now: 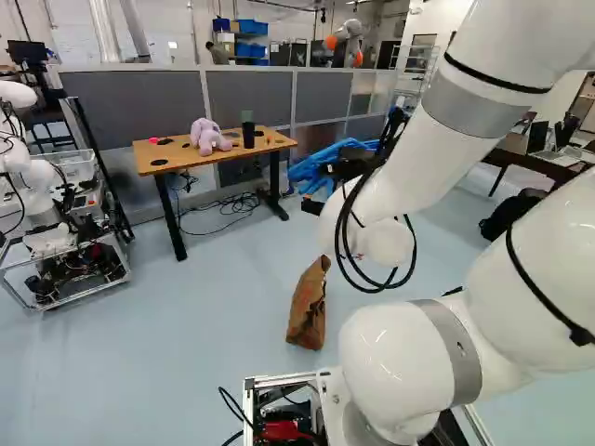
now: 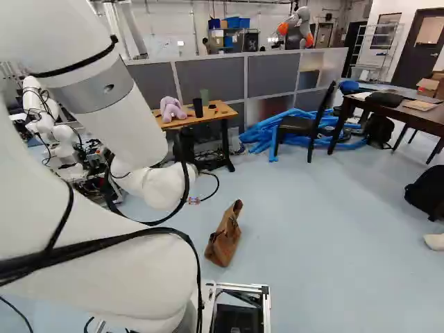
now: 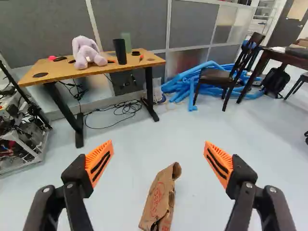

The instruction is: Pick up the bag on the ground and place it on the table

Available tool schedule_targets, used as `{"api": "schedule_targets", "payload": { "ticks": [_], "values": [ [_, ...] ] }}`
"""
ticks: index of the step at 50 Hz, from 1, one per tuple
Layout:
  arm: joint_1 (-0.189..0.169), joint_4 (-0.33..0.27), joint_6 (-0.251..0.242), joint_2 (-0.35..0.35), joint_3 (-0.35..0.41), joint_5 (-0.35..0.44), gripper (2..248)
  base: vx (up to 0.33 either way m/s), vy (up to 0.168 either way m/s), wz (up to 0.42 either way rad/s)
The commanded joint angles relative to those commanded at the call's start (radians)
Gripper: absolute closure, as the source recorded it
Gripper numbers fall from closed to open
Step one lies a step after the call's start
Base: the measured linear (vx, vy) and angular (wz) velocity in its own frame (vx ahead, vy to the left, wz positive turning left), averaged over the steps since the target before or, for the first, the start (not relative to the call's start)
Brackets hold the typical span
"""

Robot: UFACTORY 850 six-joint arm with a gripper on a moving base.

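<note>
Bag (image 3: 161, 195): brown, resting on floor (image 3: 120, 144) ahead of arm, at middle of left base view. Jaws: released, spread wide, orange pads (image 3: 100, 162) well apart, nothing grasped; bag ahead, within span between them, untouched. Counter (image 3: 53, 69): beyond bag, against grey partition (image 3: 139, 24). Items on counter: pink plush toy (image 3: 85, 54), dark cup (image 3: 120, 52). Cables (image 3: 113, 113): loose on floor, near counter leg. Chair (image 3: 217, 76): beside blue tubes (image 3: 180, 85). Another robot (image 1: 39, 177): at left of left base view.
</note>
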Motion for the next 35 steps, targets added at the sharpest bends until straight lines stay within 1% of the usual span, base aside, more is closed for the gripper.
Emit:
{"api": "schedule_targets", "payload": {
  "ticks": [35],
  "values": [
    [-0.006,0.110,0.000,-0.201,-0.188,-0.143,3,0.000,0.000,0.000]
  ]
}}
